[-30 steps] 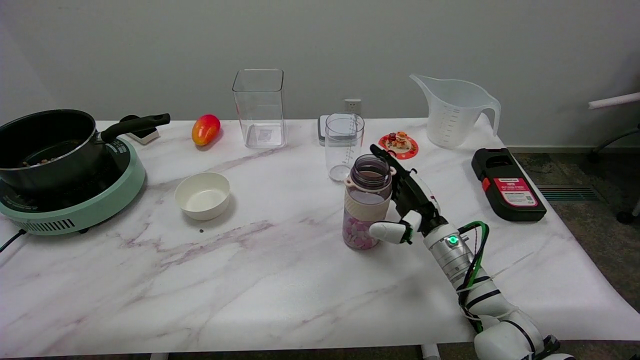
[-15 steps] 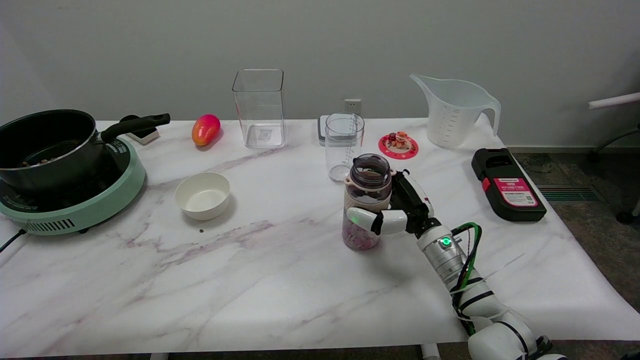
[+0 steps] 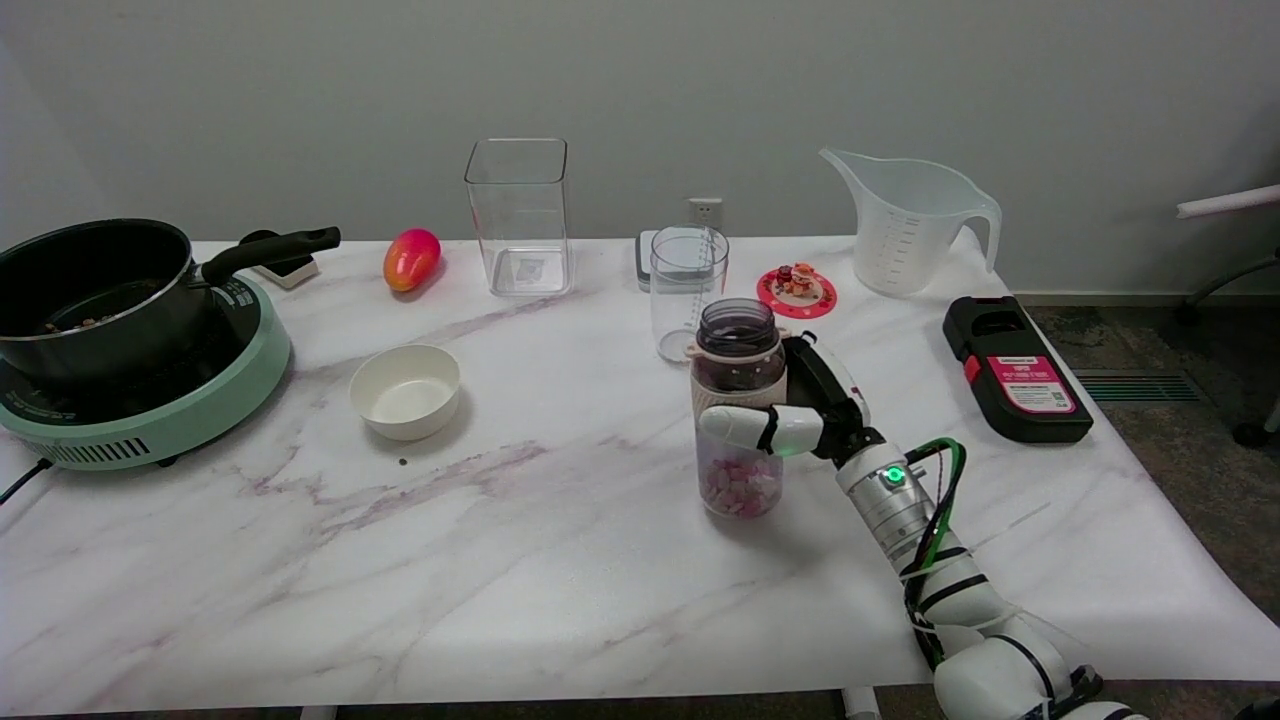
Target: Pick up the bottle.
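bottle: the bottle [image 3: 739, 410] stands upright near the middle of the table [image 3: 560, 560], a bit right of centre, lid off, pink and white bits sitting in the lower part. Can't really tell if the base is touching the marble or just off it, looks about at the surface to me.

hand: right hand [image 3: 800, 410] has come in from the right side and is wrapped round the pale band at mid height. Thumb lies across the front, the other fingers [image 3: 815, 365] go round the back where I can't see the tips. So it's pinching the body, not the neck, which makes sense: the band is the widest, least slippery part.

grip guess: holding it mid-body keeps the open mouth level, so the bits shouldn't spill when it goes up.

close stuff: the beaker [image 3: 688, 290] stands just behind the bottle, apart from it. The coaster [image 3: 797, 290] is behind the hand.

open room: straight up is free, and the near side of the table is bare marble. Going back or left-back risks clipping the beaker.

further out: bowl [image 3: 405, 392] well to the left, black box [image 3: 1015, 370] well to the right, jug [image 3: 910, 222] at the far right back. None of them in the way.

edges: bottle is well away from every table edge.
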You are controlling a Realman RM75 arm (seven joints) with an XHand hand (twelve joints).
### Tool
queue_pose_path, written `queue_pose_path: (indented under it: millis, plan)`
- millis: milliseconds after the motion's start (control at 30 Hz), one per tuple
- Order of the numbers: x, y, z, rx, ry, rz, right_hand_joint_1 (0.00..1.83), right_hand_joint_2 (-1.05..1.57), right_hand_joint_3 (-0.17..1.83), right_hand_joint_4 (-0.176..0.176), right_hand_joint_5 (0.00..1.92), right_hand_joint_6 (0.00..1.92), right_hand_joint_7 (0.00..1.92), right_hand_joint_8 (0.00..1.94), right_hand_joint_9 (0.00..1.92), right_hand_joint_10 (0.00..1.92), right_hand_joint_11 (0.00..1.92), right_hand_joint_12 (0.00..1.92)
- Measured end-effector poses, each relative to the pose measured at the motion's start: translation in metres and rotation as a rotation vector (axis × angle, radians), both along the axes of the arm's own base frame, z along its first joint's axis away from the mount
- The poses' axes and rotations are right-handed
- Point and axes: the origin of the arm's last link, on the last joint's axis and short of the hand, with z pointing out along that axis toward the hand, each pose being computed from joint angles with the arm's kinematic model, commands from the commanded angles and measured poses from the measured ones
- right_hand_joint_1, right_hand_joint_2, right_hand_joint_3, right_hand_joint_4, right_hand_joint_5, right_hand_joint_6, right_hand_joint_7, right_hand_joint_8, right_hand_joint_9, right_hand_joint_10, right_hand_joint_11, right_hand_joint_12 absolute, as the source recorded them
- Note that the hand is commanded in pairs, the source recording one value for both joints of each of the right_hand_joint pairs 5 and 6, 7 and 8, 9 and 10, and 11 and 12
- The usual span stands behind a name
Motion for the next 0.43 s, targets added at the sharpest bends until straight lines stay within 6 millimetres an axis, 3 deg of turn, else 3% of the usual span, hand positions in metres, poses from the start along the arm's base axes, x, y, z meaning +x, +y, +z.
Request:
queue_pose_path:
  millis: [433]
  plan:
    - [0.03, -0.011, 0.031, -0.071, 0.025, 0.059, 1.17, 1.53, 0.48, 0.0, 1.45, 1.45, 1.65, 1.65, 1.61, 1.61, 1.33, 1.33]
